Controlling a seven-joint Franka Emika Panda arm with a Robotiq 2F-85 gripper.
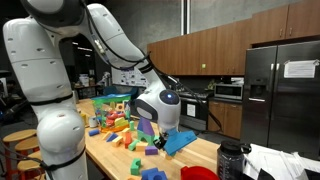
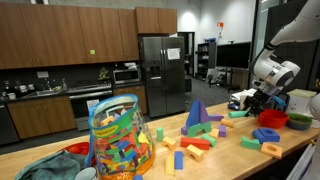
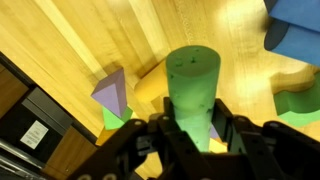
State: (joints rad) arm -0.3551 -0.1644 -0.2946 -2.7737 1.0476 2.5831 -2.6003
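In the wrist view a green cylinder (image 3: 192,82) stands out from between my gripper's (image 3: 192,128) black fingers, which are shut on its lower part. It hangs over the wooden table (image 3: 90,45). Right beneath and around it lie a purple pyramid (image 3: 113,92), a yellow block (image 3: 150,88), a blue block (image 3: 295,25) and a green block (image 3: 300,100). In both exterior views the gripper (image 1: 163,133) (image 2: 249,103) hovers low above the scattered blocks; the cylinder itself can be seen in the second one, sticking out from the fingers.
Many coloured blocks (image 1: 115,125) cover the table, with a blue piece (image 1: 180,141) near the gripper. A mesh bag of blocks (image 2: 120,140), a blue arch piece (image 2: 196,117), a red bowl (image 2: 270,118) and a green bowl (image 2: 298,121) stand about. A black bottle (image 1: 232,160) is by the edge.
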